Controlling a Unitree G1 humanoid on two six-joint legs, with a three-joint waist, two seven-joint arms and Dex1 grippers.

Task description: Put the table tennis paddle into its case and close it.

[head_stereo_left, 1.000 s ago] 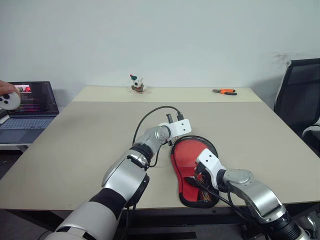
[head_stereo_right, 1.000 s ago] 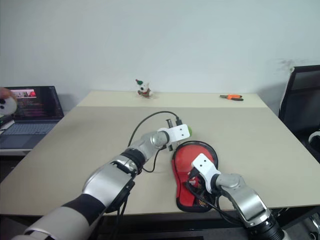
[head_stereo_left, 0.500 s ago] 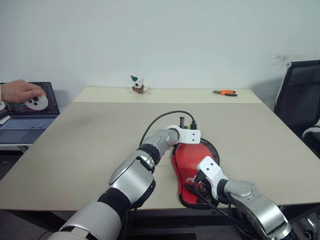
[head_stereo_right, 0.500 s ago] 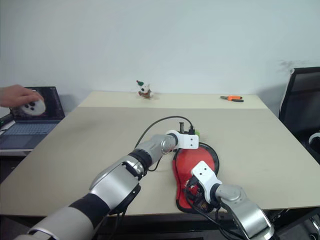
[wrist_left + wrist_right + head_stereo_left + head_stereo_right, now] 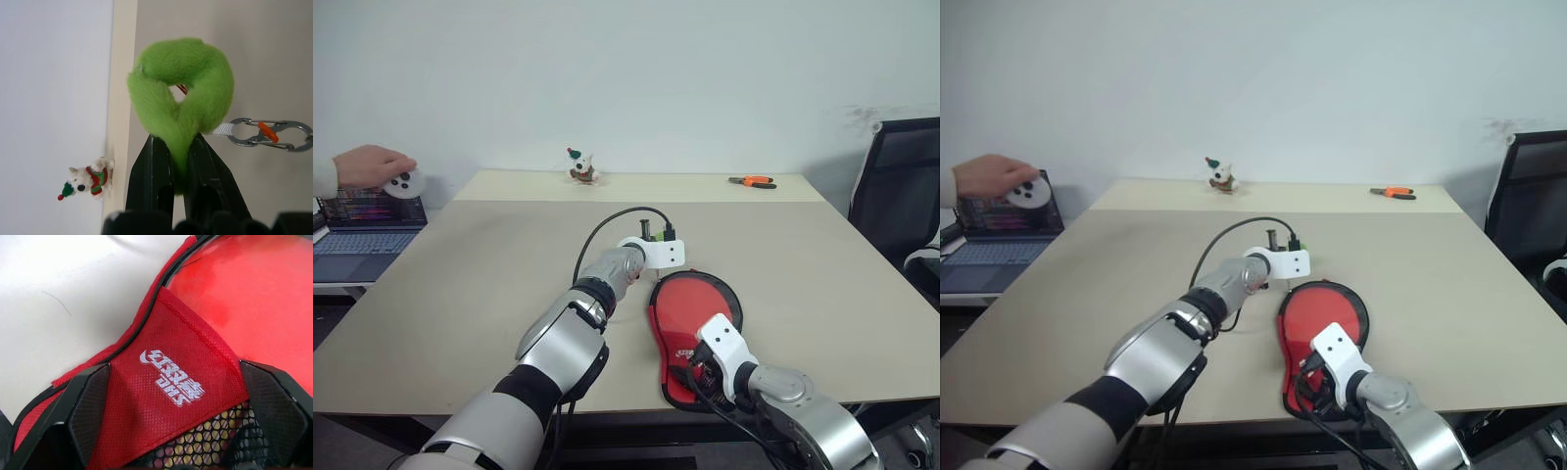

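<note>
On the table (image 5: 460,274), the case (image 5: 690,333) lies open near the front edge with the paddle (image 5: 697,302) inside. Left fingers (image 5: 151,176), reached forward just beyond it, pinch the green ring (image 5: 178,93). Right gripper (image 5: 171,396) hangs spread over the red logo panel (image 5: 171,382), drawn back from a second ago.

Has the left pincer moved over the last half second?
Yes. The left pincer, shut on the green ring tag, has swung left, off the case.
</note>
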